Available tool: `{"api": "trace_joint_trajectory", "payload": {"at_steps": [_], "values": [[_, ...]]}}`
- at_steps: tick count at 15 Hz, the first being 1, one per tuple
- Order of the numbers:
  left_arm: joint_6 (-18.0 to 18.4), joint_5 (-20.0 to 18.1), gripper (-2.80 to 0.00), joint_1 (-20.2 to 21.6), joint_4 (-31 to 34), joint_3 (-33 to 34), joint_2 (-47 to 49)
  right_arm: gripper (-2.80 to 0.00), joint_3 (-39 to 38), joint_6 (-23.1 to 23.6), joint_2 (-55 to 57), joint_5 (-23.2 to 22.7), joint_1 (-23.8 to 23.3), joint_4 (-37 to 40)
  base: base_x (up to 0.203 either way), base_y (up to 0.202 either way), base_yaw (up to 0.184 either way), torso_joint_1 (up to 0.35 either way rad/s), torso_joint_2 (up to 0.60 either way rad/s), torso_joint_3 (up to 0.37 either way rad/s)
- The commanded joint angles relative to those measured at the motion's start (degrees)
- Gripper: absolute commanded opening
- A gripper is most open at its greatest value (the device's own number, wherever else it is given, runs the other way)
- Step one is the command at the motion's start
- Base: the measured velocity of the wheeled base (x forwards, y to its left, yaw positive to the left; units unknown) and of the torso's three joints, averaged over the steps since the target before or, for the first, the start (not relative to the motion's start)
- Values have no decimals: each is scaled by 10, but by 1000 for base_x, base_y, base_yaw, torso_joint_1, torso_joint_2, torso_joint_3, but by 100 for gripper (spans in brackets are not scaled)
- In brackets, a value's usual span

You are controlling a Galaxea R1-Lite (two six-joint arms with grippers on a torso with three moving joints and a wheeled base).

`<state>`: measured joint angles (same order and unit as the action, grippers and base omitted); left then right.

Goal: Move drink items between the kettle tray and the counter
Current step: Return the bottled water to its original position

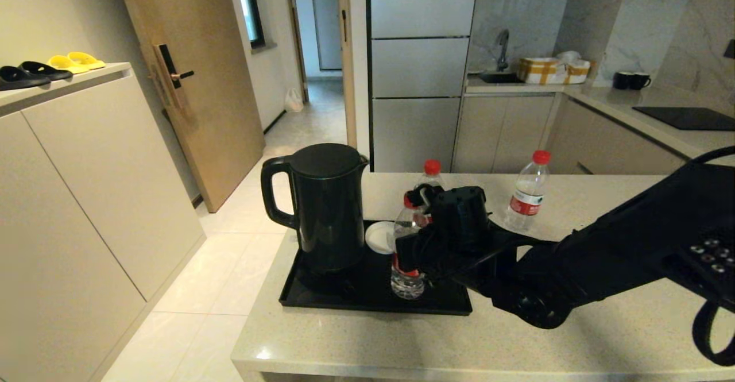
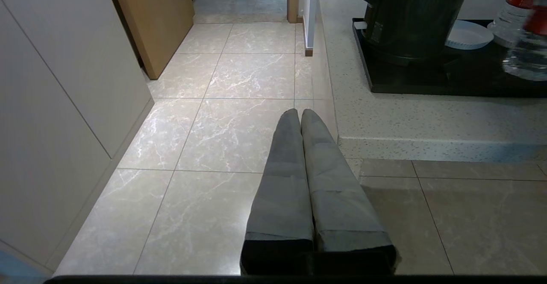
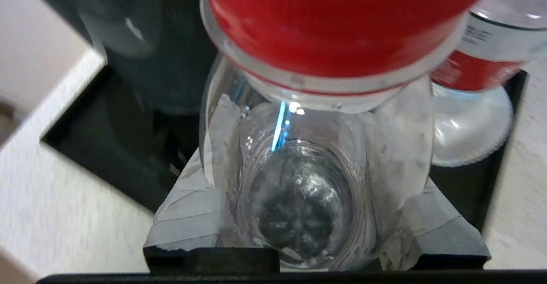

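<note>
Right wrist view, right claw (image 3: pixel 316 215) clamping water bottle (image 3: pixel 299 181), over kettle tray (image 3: pixel 128 164)

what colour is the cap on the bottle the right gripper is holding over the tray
Red. The small clear plastic bottle's screw cap shows best in the right wrist view.

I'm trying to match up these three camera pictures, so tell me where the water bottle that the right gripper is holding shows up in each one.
Head view: the held bottle stands over the black tray, just right of the kettle, clamped by the right gripper.
Left wrist view: blurred at the right edge, above the tray.
Right wrist view: fills the centre, seen from above, red cap nearest.
Shared landmark: the kettle on the tray.
</note>
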<state>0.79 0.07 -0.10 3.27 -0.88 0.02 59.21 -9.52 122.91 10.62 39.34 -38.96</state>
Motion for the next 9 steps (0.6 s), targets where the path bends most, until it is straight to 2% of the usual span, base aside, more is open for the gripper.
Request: {"api": "trace_joint_trajectory", "payload": {"at_steps": [1,3,8,9], "values": [[0,0,-280,0,0,0,1,-280,0,-14,45,15,20,-46,0,0,0,0,0,0],[0,0,-280,0,1,0,1,-280,13,-29,57,42,29,-55,0,0,0,0,0,0],[0,0,-280,0,0,0,1,-280,8,-31,54,44,36,-56,0,0,0,0,0,0],[0,0,-280,0,1,0,1,-82,7,-30,55,45,36,-57,0,0,0,0,0,0]]}}
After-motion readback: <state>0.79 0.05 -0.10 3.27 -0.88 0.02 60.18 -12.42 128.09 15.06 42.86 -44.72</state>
